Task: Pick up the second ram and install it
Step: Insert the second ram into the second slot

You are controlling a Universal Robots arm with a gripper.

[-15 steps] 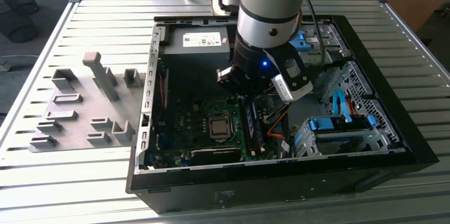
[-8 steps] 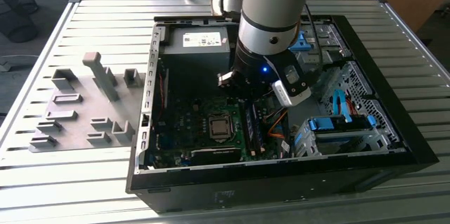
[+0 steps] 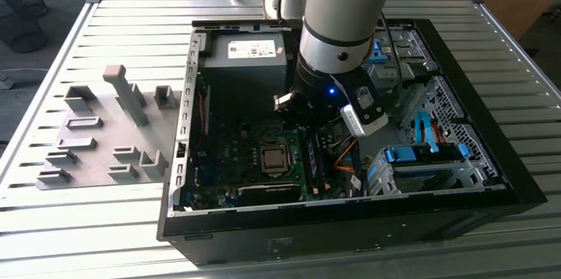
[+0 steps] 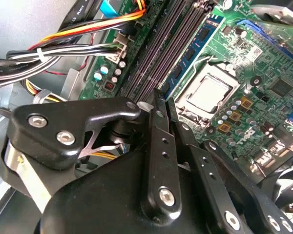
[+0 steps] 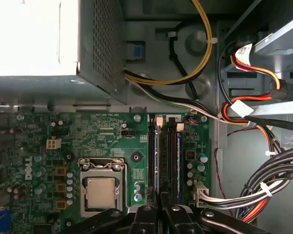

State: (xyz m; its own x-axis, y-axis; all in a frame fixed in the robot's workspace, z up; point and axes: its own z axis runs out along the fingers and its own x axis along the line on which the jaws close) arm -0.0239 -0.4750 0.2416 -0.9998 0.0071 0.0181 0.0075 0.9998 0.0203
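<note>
The second ram [image 4: 189, 52] is a thin blue stick with black chips. It stands on edge in the memory slot nearest the processor [image 4: 206, 93] and is seen edge-on in the first wrist view [image 5: 157, 156]. My gripper [image 4: 166, 100] hangs low inside the open computer case [image 3: 180, 161], right over the near end of that stick. Its black fingers [image 4: 161, 141] are drawn close together, with the stick's end running in between them. In the first wrist view the gripper [image 5: 159, 208] lines up with the same slot. The exterior view shows the gripper [image 3: 305, 123] above the slot row.
Empty memory slots [image 5: 172, 156] lie beside the stick. Bundled cables [image 5: 263, 190] and a power supply [image 3: 246, 49] crowd the case around the board. Drive bays with blue clips [image 3: 421, 157] fill the exterior view's right. Grey holder blocks [image 3: 114, 128] stand on the slatted table outside the case.
</note>
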